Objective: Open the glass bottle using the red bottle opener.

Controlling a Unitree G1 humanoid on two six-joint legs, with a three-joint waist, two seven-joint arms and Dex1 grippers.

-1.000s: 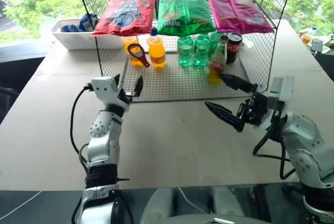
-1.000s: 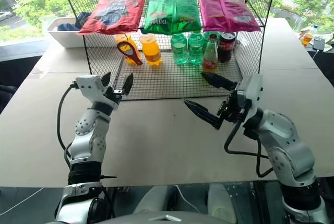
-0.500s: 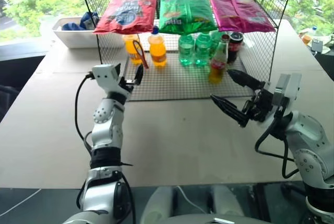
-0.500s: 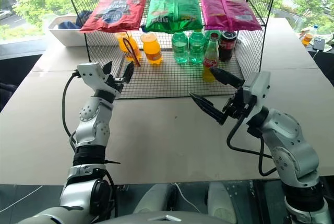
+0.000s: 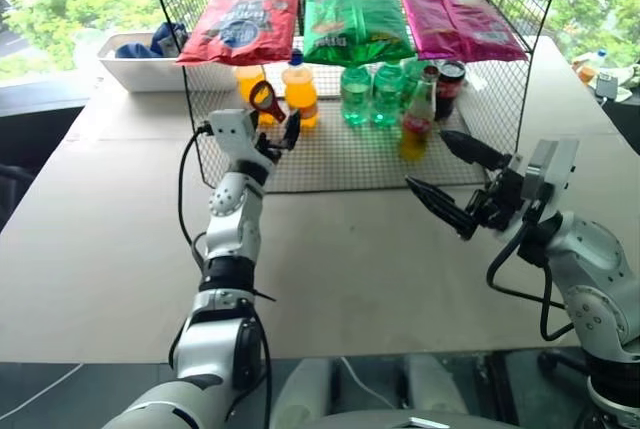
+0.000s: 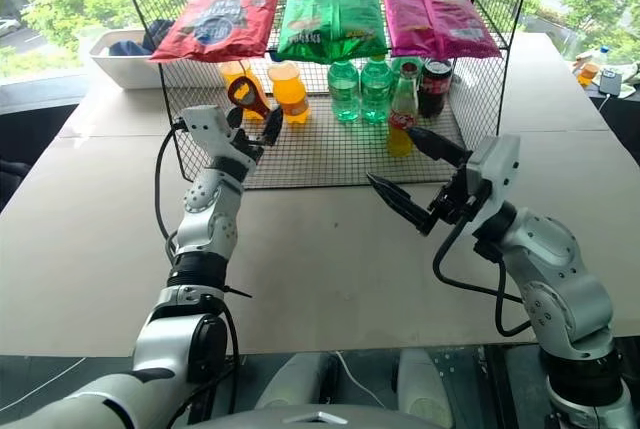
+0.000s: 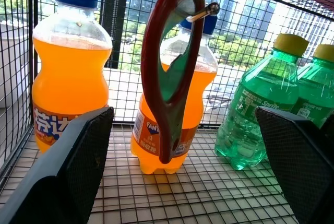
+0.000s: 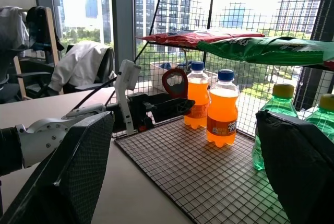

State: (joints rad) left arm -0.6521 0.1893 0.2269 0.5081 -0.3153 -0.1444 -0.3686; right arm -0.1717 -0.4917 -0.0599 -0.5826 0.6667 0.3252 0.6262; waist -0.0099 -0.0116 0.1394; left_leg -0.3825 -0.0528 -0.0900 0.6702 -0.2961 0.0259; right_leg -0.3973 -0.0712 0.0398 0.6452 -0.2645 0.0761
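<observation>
The red bottle opener [image 5: 266,101] hangs loop-up from a hook inside the wire rack [image 5: 340,157], in front of two orange bottles. In the left wrist view the red bottle opener [image 7: 169,67] hangs straight ahead between the fingers. My left gripper [image 5: 278,129] is open at the rack's front left, just short of the opener and not touching it. The glass bottle [image 5: 415,119], slim with a yellow drink and a red label, stands upright on the rack floor at the right. My right gripper [image 5: 428,161] is open and empty, just in front of that bottle.
Two orange plastic bottles [image 5: 300,94], green bottles [image 5: 356,97] and a dark cola can [image 5: 450,84] stand at the back of the rack. Snack bags [image 5: 358,21] lie on its top. A white bin [image 5: 140,64] sits on the table [image 5: 330,259] behind the rack's left side.
My left gripper has moved forward, up and to the right, from the rack's front left corner to just in front of the hanging opener. The right gripper has shifted slightly to the right and turned a little.
</observation>
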